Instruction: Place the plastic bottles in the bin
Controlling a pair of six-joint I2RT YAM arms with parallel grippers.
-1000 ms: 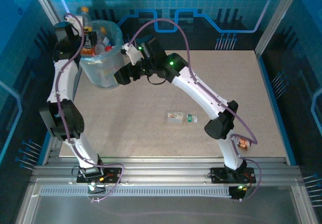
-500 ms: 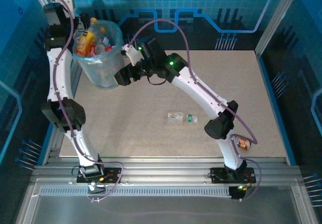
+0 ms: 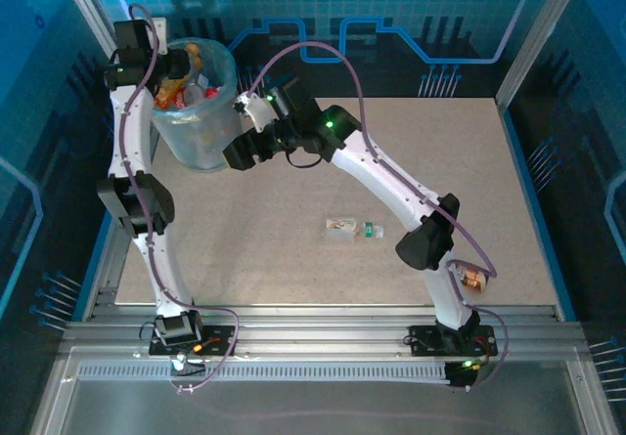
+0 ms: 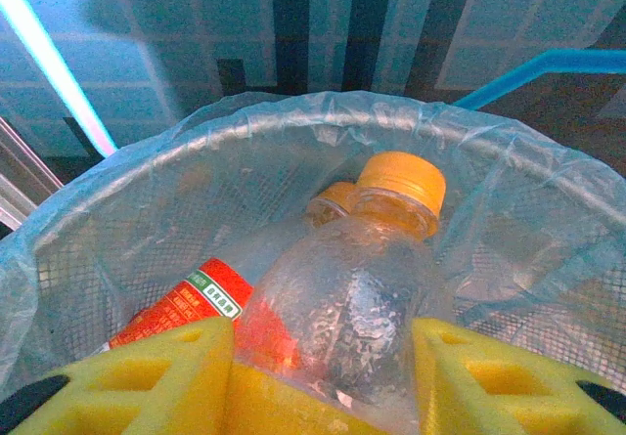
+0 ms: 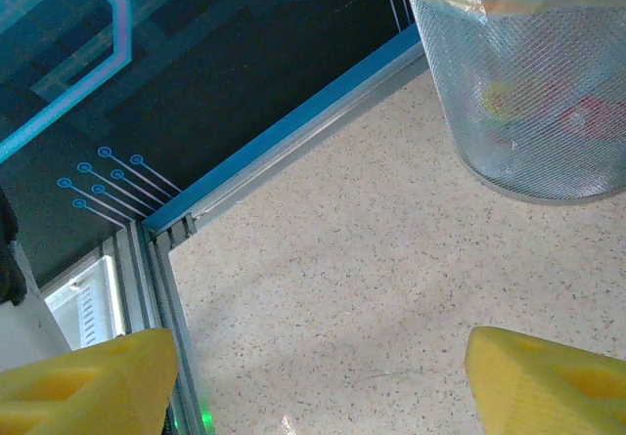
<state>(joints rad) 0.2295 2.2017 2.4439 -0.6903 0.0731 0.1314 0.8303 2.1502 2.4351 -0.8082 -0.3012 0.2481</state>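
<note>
Yellow foam pads (image 4: 147, 376) of the left tool (image 4: 323, 329) showed on either side of a clear plastic bottle with an orange cap (image 4: 357, 288), cap pointing away from the camera. The gap between them was fairly narrow. I could not tell whether the pads were clamping the bottle or whether it merely lay between or beyond them. All this was inside the mouth of the round pale-blue bin lined with a clear bag (image 4: 323, 122), at the upper left of the overhead frame, where a red-labelled bottle (image 4: 181, 308) lay in the bin to the left.

My judgement was that the step in hand was the drop, though I could not tell whether it was already done. I would make sure the pads were fully spread, then lift the left tool (image 3: 171, 68) straight up, so that nothing snagged the bag.

My right tool (image 5: 313, 357) stood wide and held nothing. It hovered just beside the bin's wall (image 5: 528, 112) above the speckled desk (image 3: 440, 142). One small clear bottle (image 3: 352, 228) lay on its side mid-desk, well apart from the bin.
</note>
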